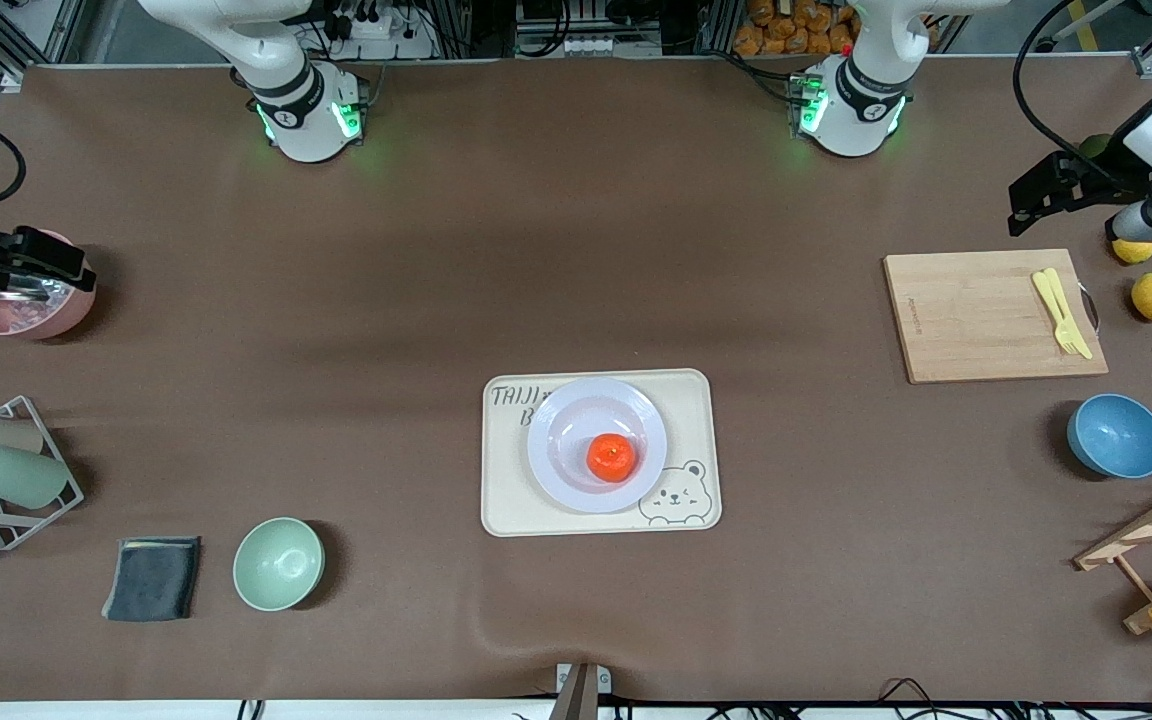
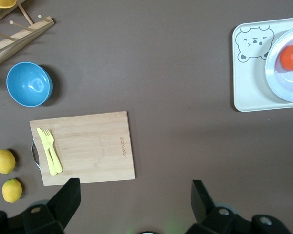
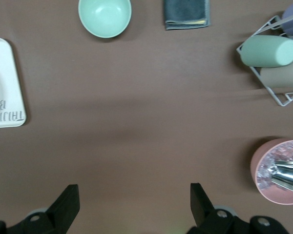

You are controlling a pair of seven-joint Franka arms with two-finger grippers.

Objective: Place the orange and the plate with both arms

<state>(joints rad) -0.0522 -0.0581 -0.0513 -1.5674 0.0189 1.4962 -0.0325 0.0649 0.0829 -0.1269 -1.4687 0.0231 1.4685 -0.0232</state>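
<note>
Resting on brown table (image 1: 576,250): orange (image 1: 611,457) in plate (image 1: 556,440); both claws apart, probably idle.

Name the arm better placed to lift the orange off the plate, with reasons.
Neither clearly. The orange sits on the plate mid-table; the left end effector and right end effector both hang open at their table ends. Left, slightly: its wrist view shows the orange.

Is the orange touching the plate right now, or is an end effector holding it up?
Touching. The front view shows the orange resting in the plate on the tray, with both end effectors open at the table's ends, well away from it.
</note>
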